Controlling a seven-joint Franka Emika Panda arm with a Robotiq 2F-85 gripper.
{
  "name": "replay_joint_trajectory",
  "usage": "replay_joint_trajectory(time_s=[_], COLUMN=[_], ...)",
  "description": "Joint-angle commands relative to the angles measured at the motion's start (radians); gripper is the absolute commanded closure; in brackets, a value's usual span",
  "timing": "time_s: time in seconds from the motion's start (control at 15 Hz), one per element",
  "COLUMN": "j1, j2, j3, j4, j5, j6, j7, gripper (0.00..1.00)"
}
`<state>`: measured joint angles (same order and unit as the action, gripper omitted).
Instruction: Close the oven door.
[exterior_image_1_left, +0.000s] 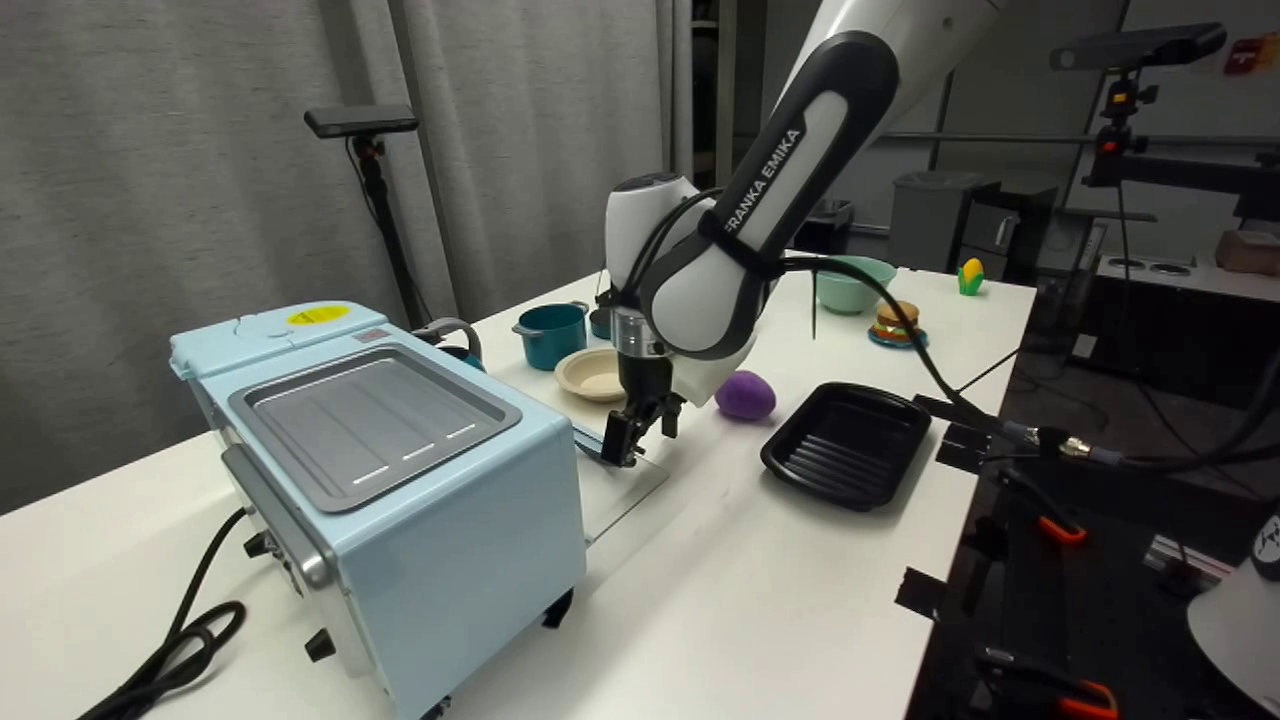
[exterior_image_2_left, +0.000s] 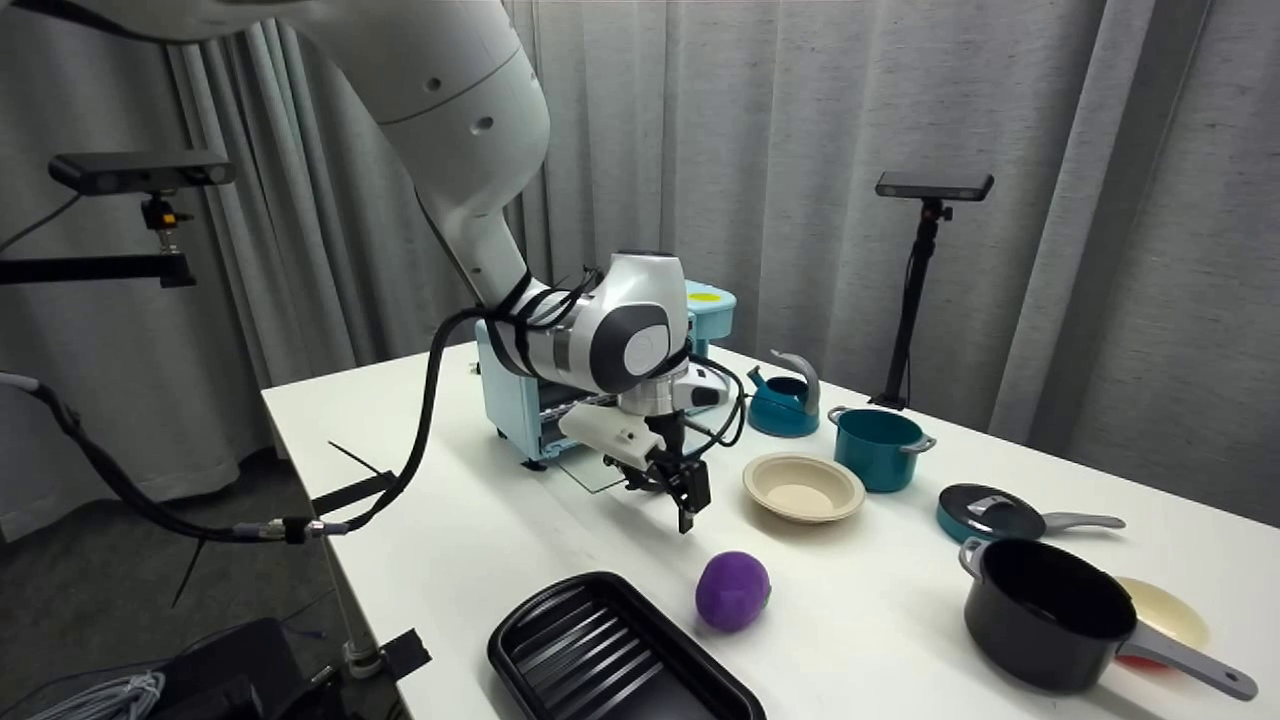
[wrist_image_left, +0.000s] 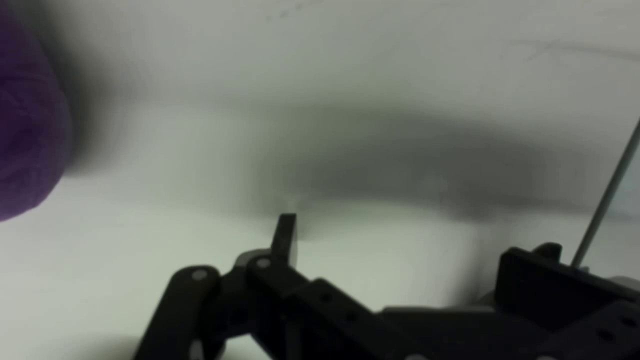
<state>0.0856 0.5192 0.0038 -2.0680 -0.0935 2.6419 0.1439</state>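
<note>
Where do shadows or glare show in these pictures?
Wrist view: a broad, soft shadow crosses the table, and the purple object looks darker than in both exterior views; in an exterior view, bright streaks mark the grey ribbed panel atop the oven; in an exterior view, pale glints line the black tray.

Open white worktop (exterior_image_1_left: 720, 580) affords passage between the boxy pale-blue oven (exterior_image_1_left: 480, 520) and the black rectangular ribbed tray (exterior_image_1_left: 848, 445). A narrower gap separates the black two-fingered tool (wrist_image_left: 402, 242) from the purple rounded object (wrist_image_left: 27, 115). The lowered, thin, pale-blue-framed rectangular door (exterior_image_1_left: 617, 492) obstructs low movement before the oven; the white robot arm (exterior_image_2_left: 460, 130) overhangs it. A shallow round beige bowl (exterior_image_2_left: 803, 488) obstructs near the tool.
</note>
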Motion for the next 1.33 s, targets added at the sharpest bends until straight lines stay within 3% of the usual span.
replay_joint_trajectory(time_s=[0.0,0.53,0.67,1.0,1.27], j1=[0.008,0.008,0.066,0.137,0.100], j2=[-0.002,-0.003,-0.024,-0.062,-0.050], j3=[-0.008,-0.008,-0.071,-0.142,-0.078], j4=[-0.001,-0.002,-0.020,-0.060,-0.059], j5=[0.009,0.009,-0.059,-0.180,-0.143], j6=[-0.001,-0.001,0.015,-0.007,-0.004], j7=[-0.006,-0.006,0.077,0.168,0.092], gripper=[0.00,0.00,0.00,0.00,0.00])
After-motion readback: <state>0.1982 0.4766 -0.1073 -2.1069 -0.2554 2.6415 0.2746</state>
